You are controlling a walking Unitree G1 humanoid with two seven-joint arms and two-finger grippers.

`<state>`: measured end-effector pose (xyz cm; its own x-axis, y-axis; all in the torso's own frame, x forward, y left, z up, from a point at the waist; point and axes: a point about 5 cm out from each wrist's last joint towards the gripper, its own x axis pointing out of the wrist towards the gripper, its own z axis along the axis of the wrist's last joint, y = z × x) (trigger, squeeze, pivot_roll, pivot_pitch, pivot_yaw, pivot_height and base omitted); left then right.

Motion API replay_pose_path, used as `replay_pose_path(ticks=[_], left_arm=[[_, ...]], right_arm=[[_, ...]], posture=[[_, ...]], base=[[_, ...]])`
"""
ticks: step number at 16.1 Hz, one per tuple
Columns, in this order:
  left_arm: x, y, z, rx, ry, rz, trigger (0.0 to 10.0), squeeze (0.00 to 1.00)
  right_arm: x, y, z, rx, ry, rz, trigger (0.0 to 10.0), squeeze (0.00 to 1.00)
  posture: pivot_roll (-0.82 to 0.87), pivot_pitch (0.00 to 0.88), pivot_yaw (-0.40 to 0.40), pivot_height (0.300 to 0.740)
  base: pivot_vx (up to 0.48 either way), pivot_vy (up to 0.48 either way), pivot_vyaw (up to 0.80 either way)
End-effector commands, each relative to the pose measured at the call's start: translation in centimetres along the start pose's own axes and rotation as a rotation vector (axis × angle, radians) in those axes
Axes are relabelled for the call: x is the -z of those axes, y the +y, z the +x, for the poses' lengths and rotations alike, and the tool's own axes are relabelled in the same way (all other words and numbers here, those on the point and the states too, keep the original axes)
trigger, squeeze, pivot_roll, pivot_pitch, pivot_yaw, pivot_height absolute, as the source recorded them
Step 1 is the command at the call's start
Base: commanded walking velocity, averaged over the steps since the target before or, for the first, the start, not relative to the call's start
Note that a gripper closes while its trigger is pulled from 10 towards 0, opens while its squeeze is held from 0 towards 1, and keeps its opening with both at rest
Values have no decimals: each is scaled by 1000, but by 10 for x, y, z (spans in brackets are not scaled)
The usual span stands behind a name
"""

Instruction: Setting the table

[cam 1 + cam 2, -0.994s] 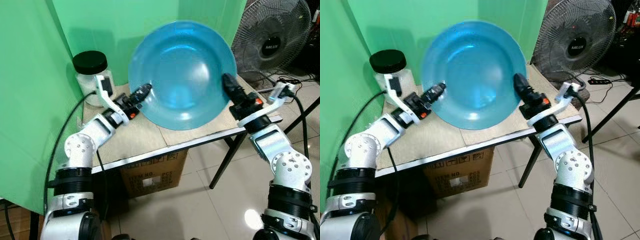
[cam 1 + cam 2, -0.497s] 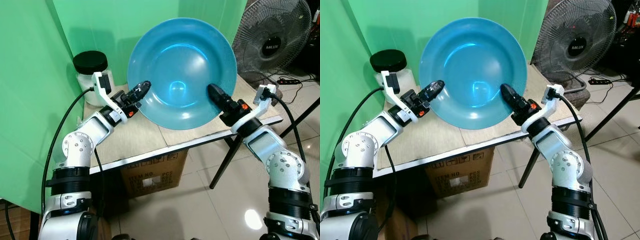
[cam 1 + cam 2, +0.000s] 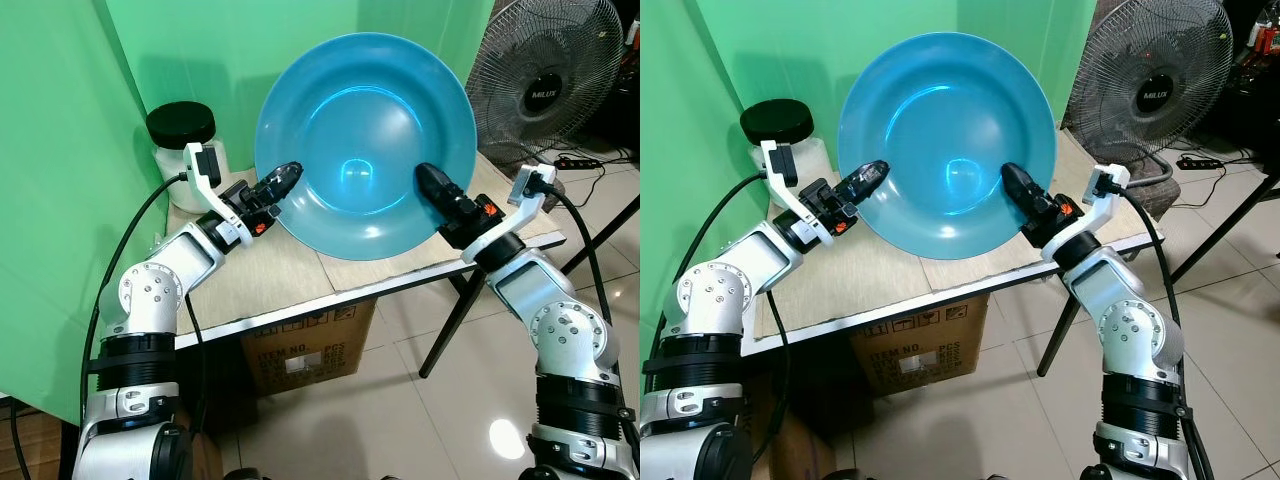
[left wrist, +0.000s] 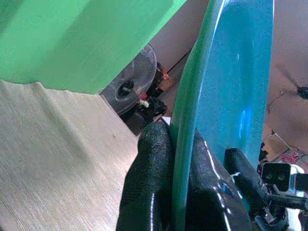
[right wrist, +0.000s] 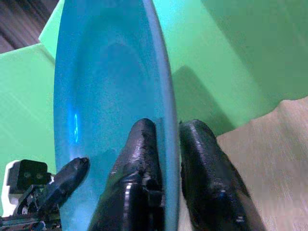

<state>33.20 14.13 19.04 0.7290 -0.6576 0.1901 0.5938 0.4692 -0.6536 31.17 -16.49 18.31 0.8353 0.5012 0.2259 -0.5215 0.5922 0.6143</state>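
A wide, round blue plate (image 3: 365, 140) — glossy, smooth, with a shallow dished centre — is held up on edge above the pale woodgrain table (image 3: 290, 270), its hollow facing the robot. The left gripper (image 3: 280, 181) clamps its left rim, one black finger on each face, as the left wrist view shows. The right gripper (image 3: 432, 186) pinches the lower right rim the same way. Behind stands a clear jar (image 3: 185, 150) with a black lid, a green backdrop (image 3: 60, 180) and a wire-caged fan (image 3: 550, 75). A cardboard box (image 3: 305, 345) sits below.
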Motion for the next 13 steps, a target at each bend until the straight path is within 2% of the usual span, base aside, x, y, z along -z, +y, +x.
replay_pose_path(ticks=[1, 5, 6, 7, 9, 13], left_arm=[[-7, -18, 6, 129, -15, 14, 0, 0], [-11, -16, 8, 109, -20, 48, 0, 0], [-11, -16, 8, 90, -16, 65, 10000, 0], [-12, -16, 10, 97, -26, 39, 10000, 1000], [-14, -15, 11, 100, -35, 25, 10000, 1000], [-17, -13, 12, 76, -52, 48, 10000, 1000]], right_arm=[[0, -8, -5, 58, 1, -19, 0, 0], [0, -8, -6, 68, -5, -46, 0, 0], [-1, -8, -6, 68, -7, -49, 0, 0], [-1, -8, -6, 69, -14, -49, 0, 0], [-2, -8, -6, 68, -27, -45, 0, 0], [-5, -10, -7, 83, -62, -27, 0, 0]], posture=[[13, 0, 16, 740], [11, 0, 23, 740], [11, 0, 25, 740], [10, 0, 29, 740], [10, 0, 31, 740], [12, 0, 35, 740]], base=[[0, 0, 0], [0, 0, 0], [0, 0, 0], [0, 0, 0], [0, 0, 0], [0, 0, 0]])
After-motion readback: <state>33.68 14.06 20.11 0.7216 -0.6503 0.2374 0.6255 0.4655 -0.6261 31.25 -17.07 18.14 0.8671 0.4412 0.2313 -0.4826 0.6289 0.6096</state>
